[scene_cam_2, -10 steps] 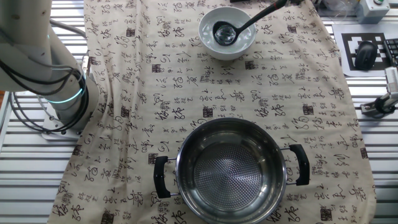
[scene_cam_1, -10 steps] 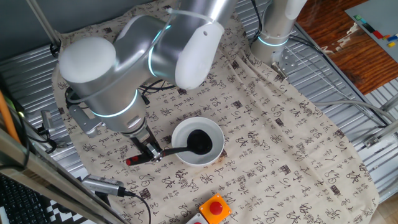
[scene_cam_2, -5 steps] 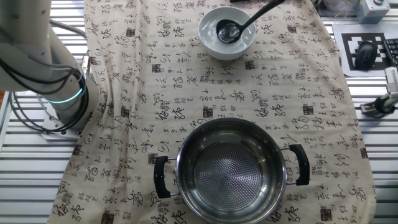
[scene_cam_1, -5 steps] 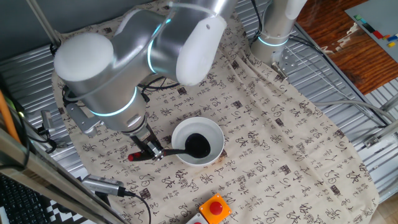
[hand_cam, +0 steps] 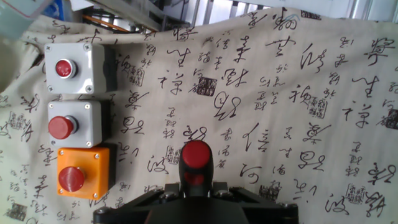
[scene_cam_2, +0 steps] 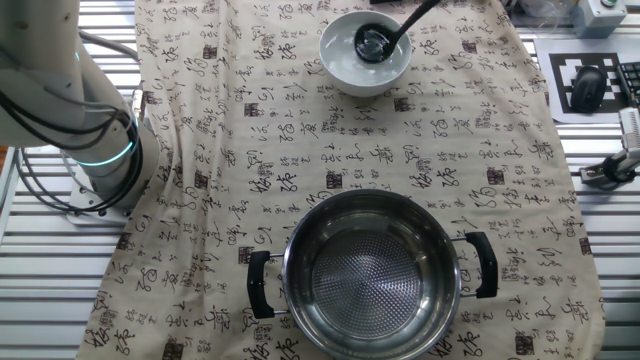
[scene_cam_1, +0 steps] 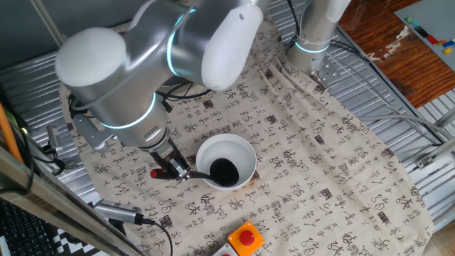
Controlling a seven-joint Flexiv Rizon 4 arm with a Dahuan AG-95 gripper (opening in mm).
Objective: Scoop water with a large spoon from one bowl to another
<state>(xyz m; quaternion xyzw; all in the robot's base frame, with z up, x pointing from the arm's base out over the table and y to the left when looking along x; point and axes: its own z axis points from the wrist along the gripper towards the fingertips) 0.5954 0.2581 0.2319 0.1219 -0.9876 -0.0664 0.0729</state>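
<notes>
The large spoon, a black ladle (scene_cam_1: 223, 171), has its cup inside the white bowl (scene_cam_1: 239, 148), lifted a little toward the bowl's far side in the other fixed view, where the ladle (scene_cam_2: 376, 40) and the white bowl (scene_cam_2: 340, 72) show at the top. My gripper (scene_cam_1: 173, 173) is shut on the ladle's thin handle just left of the bowl, near the red end (hand_cam: 196, 155), which pokes out between the jaws in the hand view. The steel pot (scene_cam_2: 300, 290) with two black handles stands apart, at the near edge of the other fixed view.
The table is draped with a beige cloth printed with black characters (scene_cam_2: 300, 150). An orange button box (scene_cam_1: 245, 237) sits near the white bowl. Two grey boxes with red buttons (hand_cam: 73, 68) and the orange box (hand_cam: 82, 173) appear in the hand view. The arm's base (scene_cam_2: 95, 160) stands at the upper right.
The ladle's cup has moved across the white bowl and risen slightly. The gripper and its arm have shifted a little, tilting the handle more steeply.
</notes>
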